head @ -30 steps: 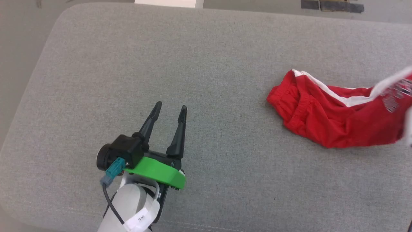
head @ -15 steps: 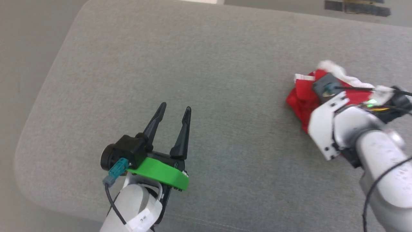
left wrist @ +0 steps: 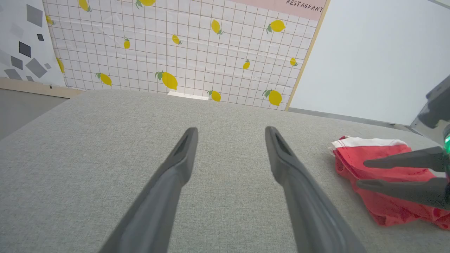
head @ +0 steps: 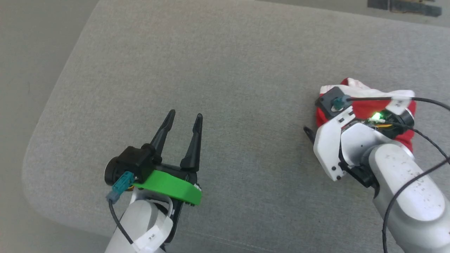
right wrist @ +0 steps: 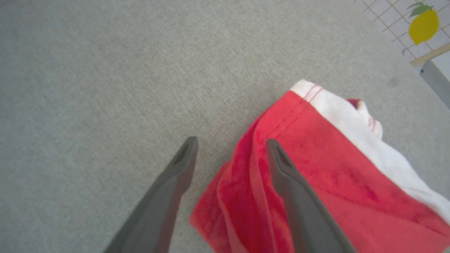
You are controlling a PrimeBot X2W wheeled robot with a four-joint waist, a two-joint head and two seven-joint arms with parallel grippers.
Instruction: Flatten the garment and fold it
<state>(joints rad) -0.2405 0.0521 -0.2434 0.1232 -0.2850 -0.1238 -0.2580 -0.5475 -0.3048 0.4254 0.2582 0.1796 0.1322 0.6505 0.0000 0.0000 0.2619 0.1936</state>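
"Head view first. What do you log?"
"The garment (head: 362, 108) sits at the right of the bench (head: 228, 70), bunched under the right arm (head: 355, 140). A second ago it lay drawn out longer, its right end lifted by the right gripper. The camera has shifted too. The left gripper (head: 185, 114) hangs over bare bench, well apart, fingers spread and empty."
"Left wrist view?"
"The right gripper (left wrist: 362, 173) enters from the right, fingers parted across the cloth's near edge."
"Right wrist view?"
"One finger over red cloth, the other over bare bench, nothing pinched. Contact I cannot tell."
"Finding?"
"In my judgement the garment has just been folded over; it is smaller than before. The right gripper has just let go of the cloth."
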